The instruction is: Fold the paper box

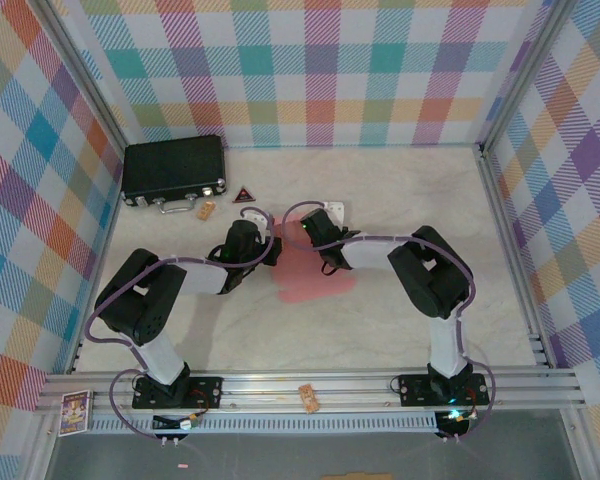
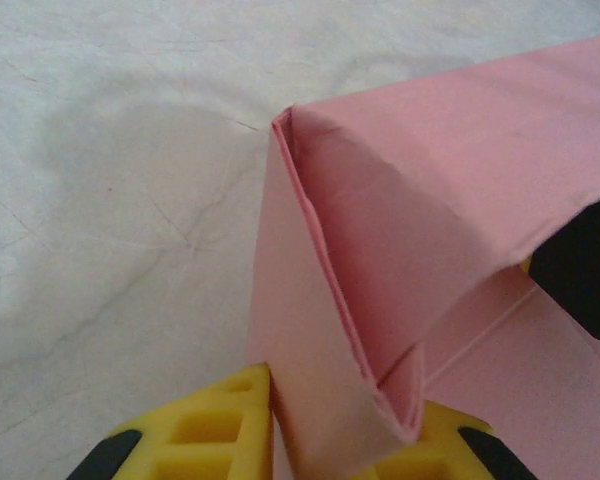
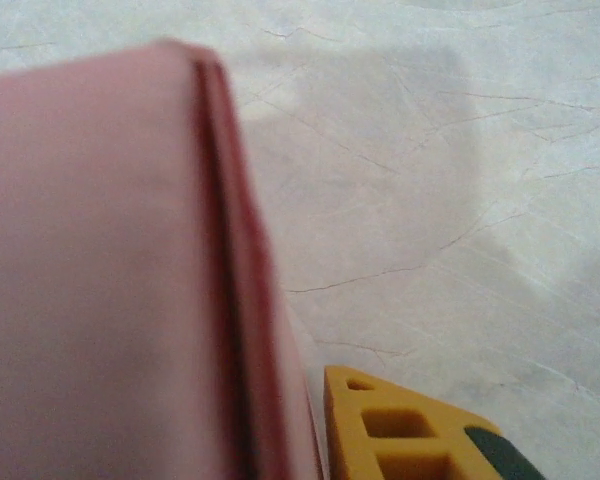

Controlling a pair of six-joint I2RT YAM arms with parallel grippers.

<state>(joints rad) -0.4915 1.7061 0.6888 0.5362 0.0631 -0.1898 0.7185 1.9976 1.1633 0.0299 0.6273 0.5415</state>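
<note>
The paper box point(image 1: 315, 280) lay at the centre of the overhead view on the pale surface point(image 1: 410, 190), a salmon-pink piece partly flat and partly folded up. The left arm point(image 1: 145, 300) reached in from the lower left to the box's left edge. The right arm point(image 1: 430, 270) came from the lower right to its upper edge, so the two wrists met over the card.

In the left wrist view, the paper box point(image 2: 430, 200) filled the right half of the frame. One wall stood upright with a doubled fold running down to the bottom edge. That fold sat between the two yellow fingers point(image 2: 220, 430), which pressed on it from both sides, so the left jaws were closed on the card. A black shape touched the wall at the right edge of the frame.

In the right wrist view, the paper box point(image 3: 90, 280) was a blurred pink slab on the left. One yellow finger point(image 3: 400, 430) sat just beside its edge at the bottom, and the other was hidden behind the card. I could not tell whether the right jaws gripped it.

A black case point(image 1: 173, 170) sat in the upper left of the overhead view, well apart from the box.
</note>
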